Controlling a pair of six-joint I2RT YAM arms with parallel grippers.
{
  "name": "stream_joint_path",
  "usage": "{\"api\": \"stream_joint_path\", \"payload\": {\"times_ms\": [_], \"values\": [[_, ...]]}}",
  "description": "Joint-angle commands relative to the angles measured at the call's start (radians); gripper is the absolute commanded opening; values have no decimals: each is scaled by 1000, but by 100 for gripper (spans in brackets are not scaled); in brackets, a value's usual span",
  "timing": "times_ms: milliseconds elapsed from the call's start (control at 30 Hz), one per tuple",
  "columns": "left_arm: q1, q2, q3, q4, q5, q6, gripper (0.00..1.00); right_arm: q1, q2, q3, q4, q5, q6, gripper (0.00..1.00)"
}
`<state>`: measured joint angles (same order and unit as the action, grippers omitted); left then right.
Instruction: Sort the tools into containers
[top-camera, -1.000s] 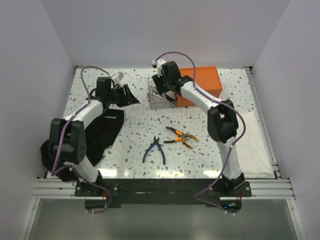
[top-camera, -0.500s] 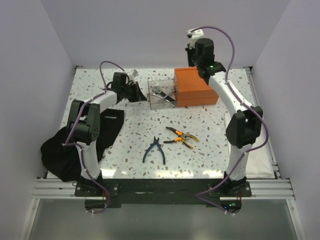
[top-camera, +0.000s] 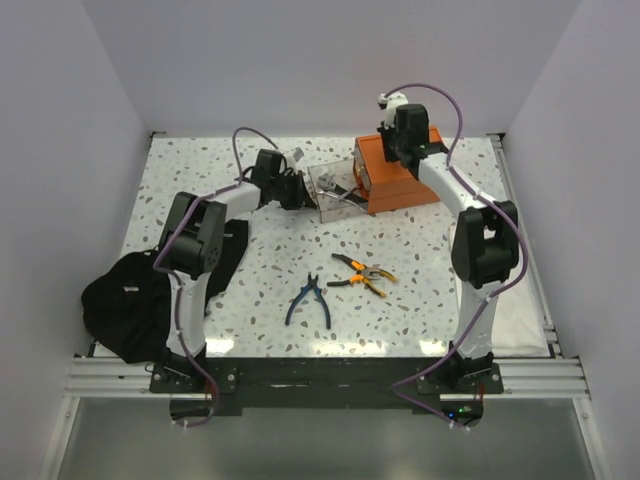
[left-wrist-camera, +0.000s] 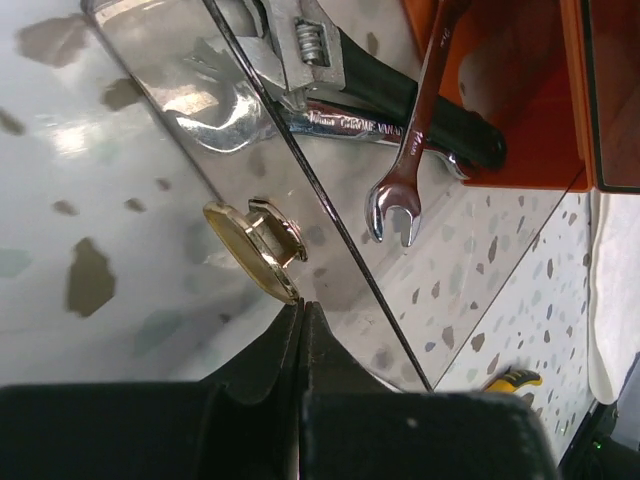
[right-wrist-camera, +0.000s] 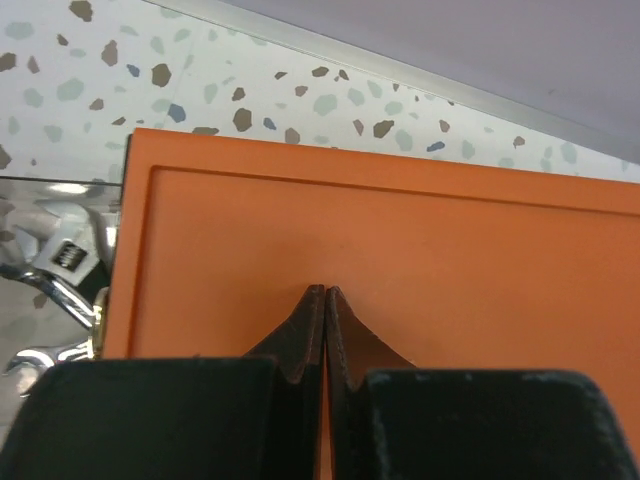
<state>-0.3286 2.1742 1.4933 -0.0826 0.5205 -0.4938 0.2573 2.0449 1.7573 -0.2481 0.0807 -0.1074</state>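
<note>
Closest in, well back from the left gripper (left-wrist-camera: 302, 306) toward the arm bases, the black bag (top-camera: 125, 310) slumps at the counter (top-camera: 270, 260) edge. Next out, still behind that gripper, the blue-handled pliers (top-camera: 308, 300) lie with their handles splayed, and the orange-and-black pliers (top-camera: 362, 272) are near them, a little farther on. Neither is sorted yet.

Both look like stiff steel, heavy for their length, with rubbery handles that should hold well. The best grasp is probably across both handles near the pivot, so they don't swing open.

Now the left gripper: fingers pressed together, nothing between them, tips against the brass catch (left-wrist-camera: 255, 235) on the clear box (left-wrist-camera: 170, 110). That box is thin, slick plastic, likely light enough to skid if nudged. Past its wall, inside, rest a silver spanner (left-wrist-camera: 405, 150) and the black-handled adjustable wrench (left-wrist-camera: 400, 100).

Farther still, the right gripper (right-wrist-camera: 326, 292), likewise closed and empty, sits over the lid of the orange box (right-wrist-camera: 450, 260). Whether it touches cannot be told.
</note>
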Motion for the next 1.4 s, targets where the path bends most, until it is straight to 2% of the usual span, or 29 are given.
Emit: {"api": "stream_joint_path", "payload": {"times_ms": [0,200,667,800,967,1033,1167,1367], "values": [[-90,45,100,119,70,-69,0,2,-18,-99,-86,-110,43,0],[-133,105,172,132,46,-112,0,0,-43,-188,-92,-151,100,0],[-194,269,410,162,-2,-134,3,3,-69,-232,-88,-145,152,0],[-205,277,430,185,-5,-144,5,2,-77,-251,-89,-142,158,0],[-205,253,412,188,-10,-155,8,2,-92,-222,-94,-131,163,0],[-201,237,400,167,-16,-140,13,2,-112,-199,-102,-118,140,0],[-175,169,380,104,-22,-126,18,-13,-161,-131,-109,-35,135,0],[-80,-28,139,0,12,-115,29,-156,-212,-65,-71,96,147,0]]}}
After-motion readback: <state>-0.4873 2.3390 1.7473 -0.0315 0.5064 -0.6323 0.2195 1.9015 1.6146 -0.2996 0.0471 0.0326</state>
